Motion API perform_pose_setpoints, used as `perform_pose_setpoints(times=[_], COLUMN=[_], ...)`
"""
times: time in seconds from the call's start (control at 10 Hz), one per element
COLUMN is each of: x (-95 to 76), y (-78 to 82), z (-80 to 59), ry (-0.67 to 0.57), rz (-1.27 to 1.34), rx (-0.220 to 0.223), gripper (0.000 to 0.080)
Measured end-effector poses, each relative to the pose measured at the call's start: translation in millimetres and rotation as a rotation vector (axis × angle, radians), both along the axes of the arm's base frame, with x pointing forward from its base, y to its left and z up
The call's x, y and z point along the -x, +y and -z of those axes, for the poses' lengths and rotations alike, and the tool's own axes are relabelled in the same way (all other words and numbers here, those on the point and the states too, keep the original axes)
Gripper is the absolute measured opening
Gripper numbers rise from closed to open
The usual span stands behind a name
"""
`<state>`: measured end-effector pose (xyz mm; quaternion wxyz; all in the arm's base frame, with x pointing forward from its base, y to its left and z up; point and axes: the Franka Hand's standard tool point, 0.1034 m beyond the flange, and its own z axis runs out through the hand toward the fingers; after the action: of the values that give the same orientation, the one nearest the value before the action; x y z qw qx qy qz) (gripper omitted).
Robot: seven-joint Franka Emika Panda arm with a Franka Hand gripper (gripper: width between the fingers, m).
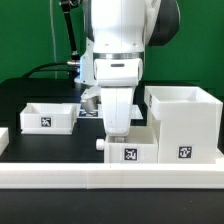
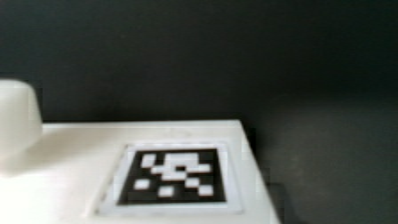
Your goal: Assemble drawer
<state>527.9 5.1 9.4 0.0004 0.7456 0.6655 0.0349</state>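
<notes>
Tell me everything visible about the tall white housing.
The housing is a tall boxy white shell, plastic-looking, open on top with thin walls. One black-and-white tag sits low on its front face. It stands upright on the black table at the exterior view's right, behind the long rail; a small tray seems to abut its side.

The tray right under the pincer, the second tray well off to one side of it and the tall box just beside it all look like smooth white plastic with a dull, satin finish. Each carries a flat, matt black-and-white printed tag. The counter around the pincer is matt black, while the arm's shell above it is smooth white plastic with a soft gloss.
</notes>
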Motion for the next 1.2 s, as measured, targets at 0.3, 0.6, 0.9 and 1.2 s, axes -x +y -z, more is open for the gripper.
perform_pose_setpoints(times=[0.3,0.6,0.9,1.2], x=[-0.2,-0.4,-0.1,0.7], y=[0.4,-3.7,-4.1,-0.3], z=[-0.4,-0.7,-0.6,-0.5], ry=[-0.002,0.011,0.014,0.038], rz=[-0.031,-0.042,-0.042,-0.034], rx=[0.012,0.023,0.023,0.025], gripper=[0.0042,0.0042,0.0042,0.0042])
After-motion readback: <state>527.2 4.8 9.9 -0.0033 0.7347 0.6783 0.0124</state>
